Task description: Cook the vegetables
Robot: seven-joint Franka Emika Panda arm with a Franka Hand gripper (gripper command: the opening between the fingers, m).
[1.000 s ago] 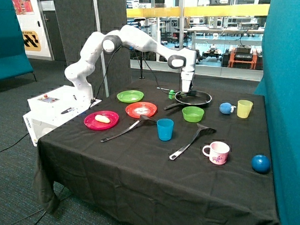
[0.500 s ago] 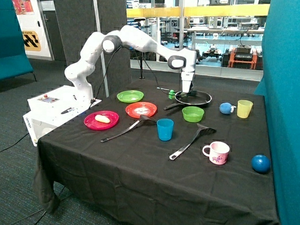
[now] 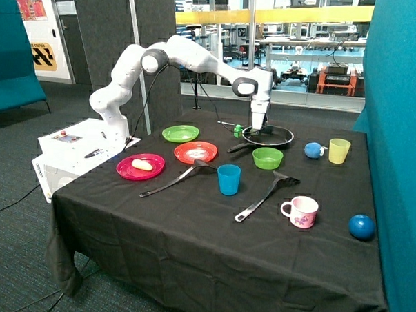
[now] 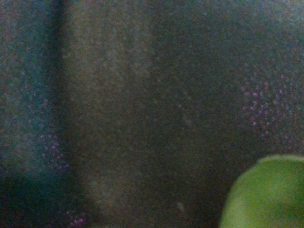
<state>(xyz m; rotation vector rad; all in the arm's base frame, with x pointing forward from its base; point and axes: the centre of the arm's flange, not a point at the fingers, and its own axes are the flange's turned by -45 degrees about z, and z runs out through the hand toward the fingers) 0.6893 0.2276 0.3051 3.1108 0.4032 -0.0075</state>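
One vegetable shows plainly: the pale yellow potato-like piece (image 3: pixel 143 165), a small smooth oblong lying across the middle of the pink plate (image 3: pixel 124 172) at the table's near corner beside the robot base; the dark green piece cannot be made out anywhere in the outside view. The gripper (image 3: pixel 256 128) hangs straight down into the black frying pan (image 3: pixel 281 139), at about 9 o'clock inside its rim; its tips are lost against the dark pan, so I cannot tell how far apart they stand or whether they hold anything. Most of the wrist view is a dim, grainy dark surface; a rounded green shape (image 4: pixel 266 194) is cut off at one corner, too close to identify. Around the pan: a small bright green cube (image 3: pixel 238 131) just outside the rim at 9 o'clock, the green bowl (image 3: pixel 267 157) just beside it at 6 o'clock, a blue ball (image 3: pixel 312 149) and yellow cup (image 3: pixel 339 150) at 3 o'clock; the potato's plate sits well apart from the pan, past the orange plate (image 3: pixel 196 152).
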